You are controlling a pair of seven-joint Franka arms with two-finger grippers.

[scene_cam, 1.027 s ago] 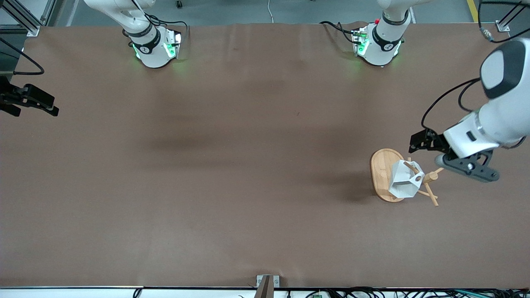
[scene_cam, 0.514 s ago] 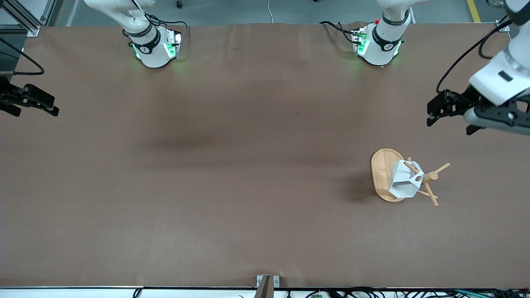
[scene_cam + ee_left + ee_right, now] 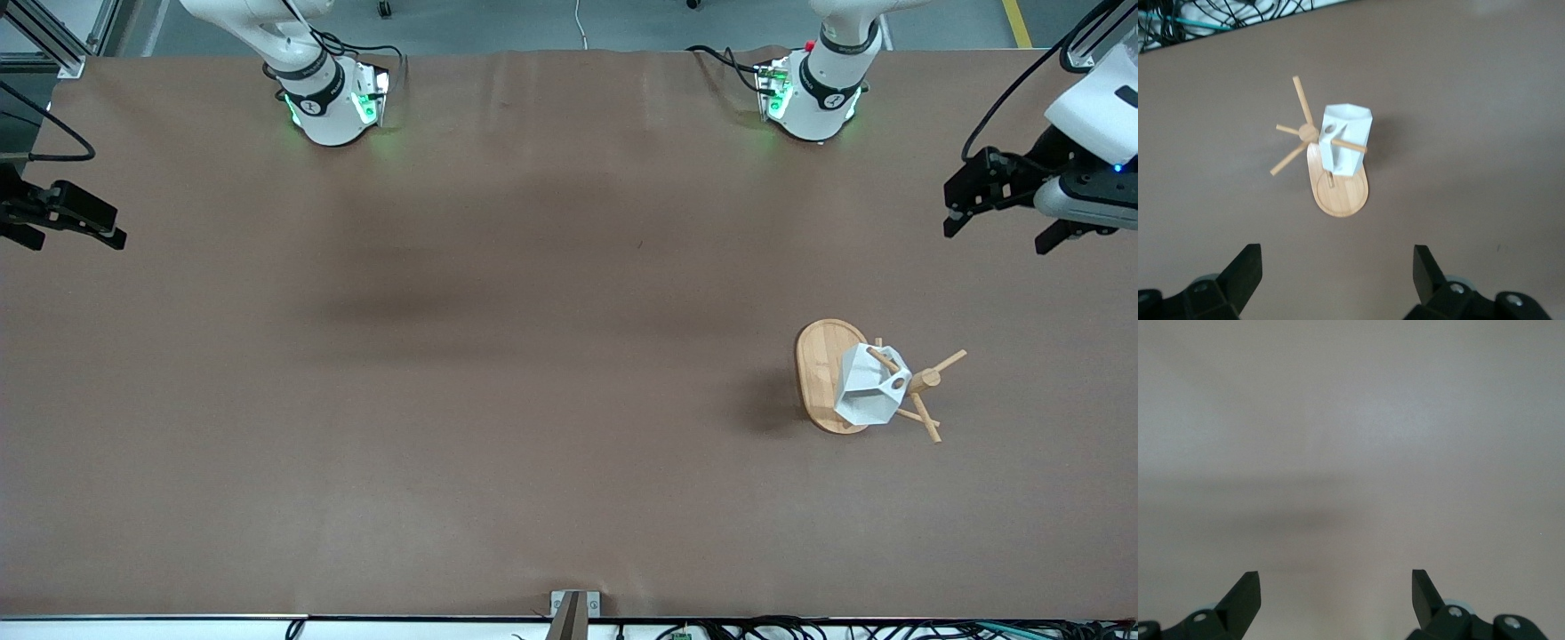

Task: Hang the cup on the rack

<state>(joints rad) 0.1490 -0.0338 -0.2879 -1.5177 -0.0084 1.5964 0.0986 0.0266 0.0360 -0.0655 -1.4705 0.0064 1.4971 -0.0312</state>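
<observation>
The cup [image 3: 869, 388] hangs on a peg of the rack [image 3: 822, 373], toward the left arm's end of the worktop [image 3: 498, 373]. The left end effector [image 3: 1003, 212] hovers above the worktop, well apart from the rack, fingers spread and empty. The right end effector [image 3: 1336, 587] waits at the worktop's right-arm end, fingers apart.

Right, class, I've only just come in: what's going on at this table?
Nothing is being handled now. The white cup hangs on a peg of the bamboo rack, toward the left arm's end of the table. The left pincer is open and empty, up over the table. The right pincer waits open over bare table at the right arm's end.
</observation>
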